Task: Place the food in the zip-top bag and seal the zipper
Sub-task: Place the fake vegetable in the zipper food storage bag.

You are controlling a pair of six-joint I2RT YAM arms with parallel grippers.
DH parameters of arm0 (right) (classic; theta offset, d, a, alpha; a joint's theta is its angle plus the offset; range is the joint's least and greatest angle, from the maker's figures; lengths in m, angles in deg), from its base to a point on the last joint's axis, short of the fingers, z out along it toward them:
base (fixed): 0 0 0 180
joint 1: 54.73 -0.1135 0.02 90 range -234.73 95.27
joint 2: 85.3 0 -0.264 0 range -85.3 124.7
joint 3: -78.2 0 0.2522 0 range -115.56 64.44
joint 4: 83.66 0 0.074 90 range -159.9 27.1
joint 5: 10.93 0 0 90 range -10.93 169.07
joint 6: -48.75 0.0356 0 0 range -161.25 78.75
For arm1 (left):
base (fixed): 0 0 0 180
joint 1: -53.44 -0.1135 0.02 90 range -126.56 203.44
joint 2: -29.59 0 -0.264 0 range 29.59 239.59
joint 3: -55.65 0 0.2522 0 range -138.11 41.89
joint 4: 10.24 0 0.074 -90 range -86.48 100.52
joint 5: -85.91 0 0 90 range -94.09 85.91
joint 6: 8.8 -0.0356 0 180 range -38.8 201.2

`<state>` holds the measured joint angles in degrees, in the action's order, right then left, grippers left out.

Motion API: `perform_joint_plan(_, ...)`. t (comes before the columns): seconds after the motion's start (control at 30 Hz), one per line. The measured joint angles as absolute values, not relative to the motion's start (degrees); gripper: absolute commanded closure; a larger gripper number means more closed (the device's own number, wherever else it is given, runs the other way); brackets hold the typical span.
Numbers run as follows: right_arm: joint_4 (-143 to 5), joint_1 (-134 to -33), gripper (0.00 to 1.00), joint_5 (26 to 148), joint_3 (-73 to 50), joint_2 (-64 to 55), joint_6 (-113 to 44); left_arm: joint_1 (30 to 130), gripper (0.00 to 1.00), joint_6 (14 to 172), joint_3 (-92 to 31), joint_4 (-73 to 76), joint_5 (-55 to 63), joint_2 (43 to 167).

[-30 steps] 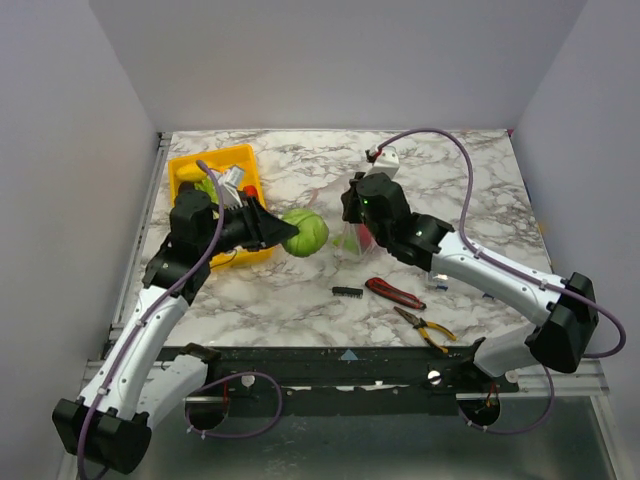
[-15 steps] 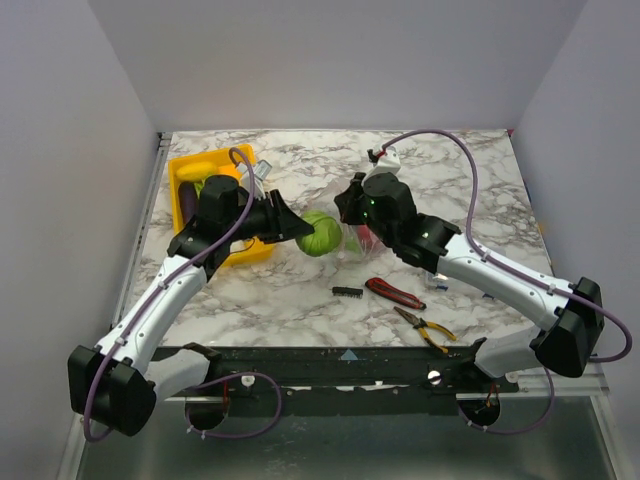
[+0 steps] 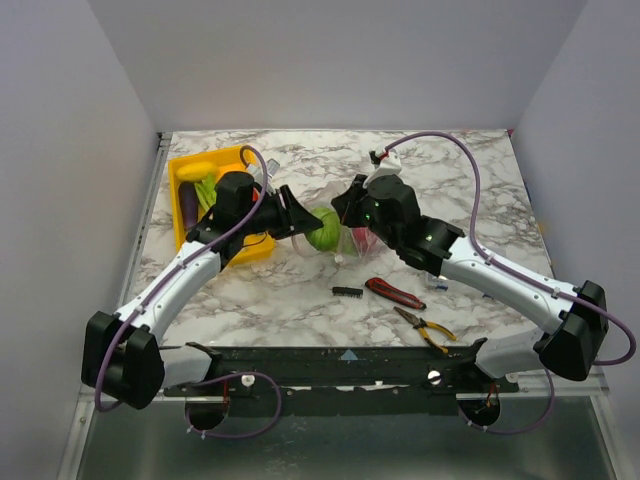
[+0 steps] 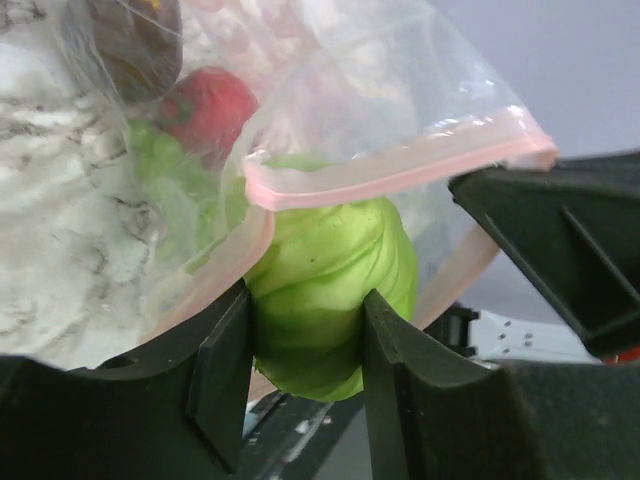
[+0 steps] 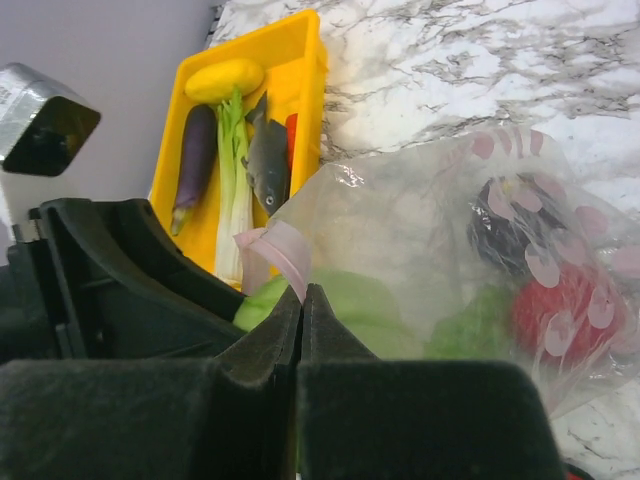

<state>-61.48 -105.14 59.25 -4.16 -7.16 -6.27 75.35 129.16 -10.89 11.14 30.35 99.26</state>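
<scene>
My left gripper (image 3: 300, 222) (image 4: 305, 345) is shut on the round green toy (image 4: 330, 290) (image 3: 322, 228) and holds it in the mouth of the zip-top bag (image 4: 400, 110) (image 5: 450, 250) (image 3: 350, 240). The pinkish zipper (image 4: 400, 170) (image 5: 285, 250) drapes over the top of the green toy. My right gripper (image 3: 345, 205) (image 5: 303, 300) is shut on the bag's mouth edge at the zipper and holds it up. A red toy (image 4: 210, 105) (image 5: 560, 305) and a leafy green (image 4: 165, 170) lie inside the bag. The aubergine (image 5: 195, 165), leek (image 5: 235, 180) and yellow piece (image 5: 225, 80) lie in the yellow tray (image 5: 300, 60) (image 3: 185, 165).
A fish toy (image 5: 268, 155) also lies in the tray. A red utility knife (image 3: 395, 293), yellow-handled pliers (image 3: 425, 328) and a small black part (image 3: 347, 291) lie on the marble table in front of the bag. White walls stand on both sides.
My left gripper has carried the round green toy to the right, from beside the yellow tray into the bag's mouth. My right gripper has kept its hold on the bag's edge.
</scene>
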Motion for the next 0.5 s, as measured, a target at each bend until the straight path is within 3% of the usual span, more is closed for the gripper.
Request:
perform_joint_plan(0.07, -61.54, -105.14, 1.0, 59.28, -4.16, -7.16, -6.12, 76.12, 0.23, 129.73, -11.24, 11.07, 29.32, 100.6)
perform_joint_plan(0.2, -61.59, -105.14, 1.0, 59.23, -4.16, -7.24, -6.12, 78.89, 0.12, 130.91, -13.6, 11.31, 27.85, 103.31)
perform_joint_plan(0.5, -61.37, -105.14, 1.0, 58.73, -4.16, -7.55, -6.18, 79.66, 0.16, 127.41, -14.8, 15.03, 25.45, 101.03)
